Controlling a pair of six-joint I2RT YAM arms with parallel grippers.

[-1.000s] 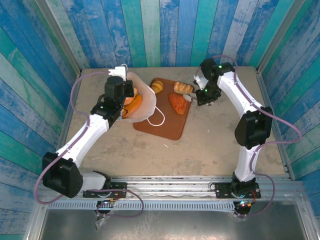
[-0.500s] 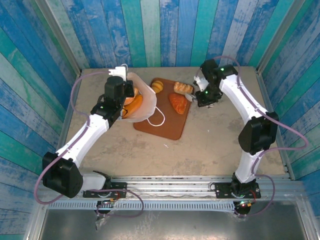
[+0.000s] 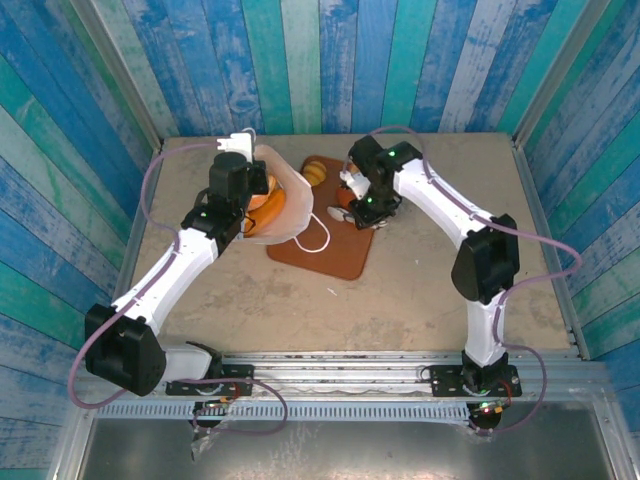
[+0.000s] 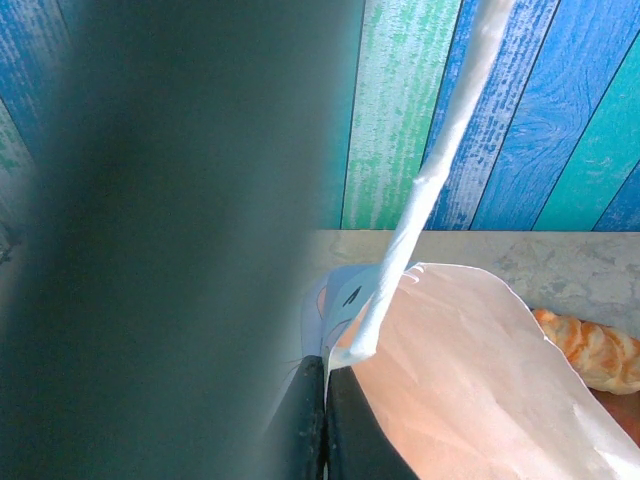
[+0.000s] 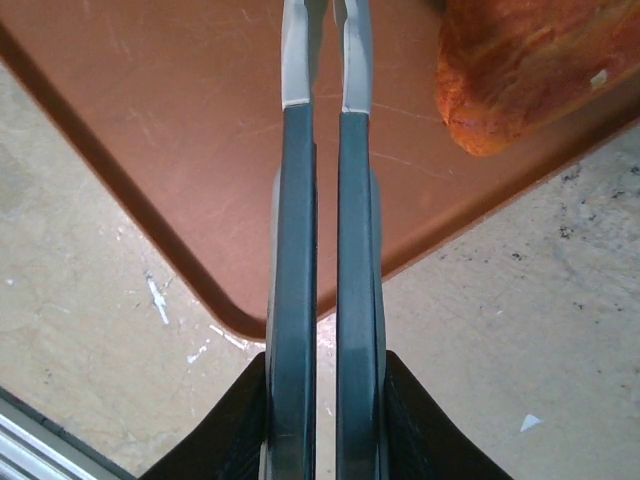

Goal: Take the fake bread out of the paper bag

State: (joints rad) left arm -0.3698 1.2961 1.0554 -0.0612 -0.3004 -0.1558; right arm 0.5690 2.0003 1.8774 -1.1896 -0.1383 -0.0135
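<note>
The white paper bag [image 3: 285, 205] leans on the left end of the brown tray [image 3: 335, 258], its mouth facing up. Orange-brown fake bread [image 3: 266, 203] shows inside it. My left gripper [image 3: 255, 188] is shut on the bag's rim; in the left wrist view the gripper [image 4: 326, 400] pinches the paper bag [image 4: 480, 380] just below a white cord handle [image 4: 440, 170]. My right gripper [image 3: 345, 208] hovers over the tray, slightly open and holding nothing. In the right wrist view the gripper [image 5: 325, 30] points down at the tray [image 5: 180, 110], with an orange-brown bread [image 5: 520, 70] to its right.
A small golden roll [image 3: 316, 172] lies at the tray's far end, and a braided loaf [image 4: 595, 350] shows past the bag. A white cord loop [image 3: 318, 238] trails from the bag onto the tray. Blue plank walls close in three sides. Bare table [image 3: 420, 290] lies in front.
My right arm has swung left from the tray's right edge to above the tray's middle, and its jaws have closed a little. The left arm and the bag have not moved.
</note>
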